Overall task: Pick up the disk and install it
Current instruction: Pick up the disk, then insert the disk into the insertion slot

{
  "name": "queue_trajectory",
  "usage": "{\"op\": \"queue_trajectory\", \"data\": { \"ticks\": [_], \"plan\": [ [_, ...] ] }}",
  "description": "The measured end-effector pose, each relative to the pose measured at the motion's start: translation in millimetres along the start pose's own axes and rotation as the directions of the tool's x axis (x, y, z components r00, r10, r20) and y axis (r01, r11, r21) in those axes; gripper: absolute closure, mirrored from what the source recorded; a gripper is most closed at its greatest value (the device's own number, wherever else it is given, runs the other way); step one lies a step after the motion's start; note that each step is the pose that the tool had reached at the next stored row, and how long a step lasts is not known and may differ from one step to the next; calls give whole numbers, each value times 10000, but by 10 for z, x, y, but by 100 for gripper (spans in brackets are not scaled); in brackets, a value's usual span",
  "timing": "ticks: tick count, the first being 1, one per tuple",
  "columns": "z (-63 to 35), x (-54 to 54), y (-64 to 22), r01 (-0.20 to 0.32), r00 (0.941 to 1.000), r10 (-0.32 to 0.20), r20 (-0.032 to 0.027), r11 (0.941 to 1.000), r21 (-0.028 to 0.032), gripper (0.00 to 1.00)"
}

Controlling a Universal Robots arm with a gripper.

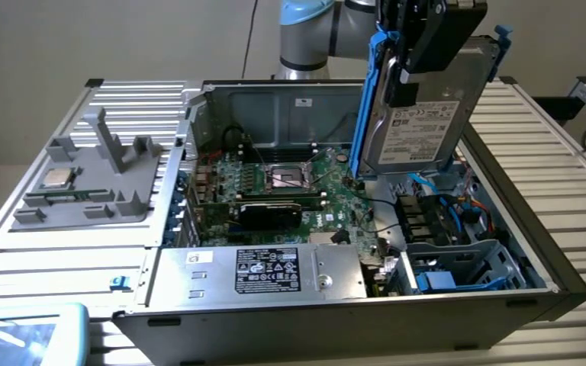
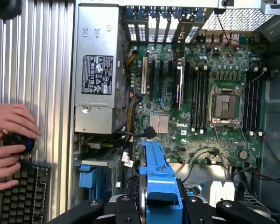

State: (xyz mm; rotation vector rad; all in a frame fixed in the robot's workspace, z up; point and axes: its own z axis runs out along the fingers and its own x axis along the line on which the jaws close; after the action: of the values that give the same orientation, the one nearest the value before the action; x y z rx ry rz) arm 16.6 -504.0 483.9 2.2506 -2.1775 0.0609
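The claw (image 1: pixel 412 80) grips the disk (image 1: pixel 415 137) upright, long axis near vertical, above the open computer case (image 1: pixel 272 305), the drive cage (image 1: pixel 466 263) lying below it at the exterior view's right.

Upper hand (image 1: pixel 407 76) beyond ext. view's top edge

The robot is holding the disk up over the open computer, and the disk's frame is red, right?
Not quite. The gripper holds the disk over the open computer, but the frame is blue, not red. The exterior view shows it.
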Motion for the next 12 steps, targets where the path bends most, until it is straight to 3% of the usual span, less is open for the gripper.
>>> {"op": "queue_trajectory", "data": {
  "ticks": [12],
  "plan": [
    [-15,42,1,-4,10000,4,-21,10000,-1,63]
  ]
}}
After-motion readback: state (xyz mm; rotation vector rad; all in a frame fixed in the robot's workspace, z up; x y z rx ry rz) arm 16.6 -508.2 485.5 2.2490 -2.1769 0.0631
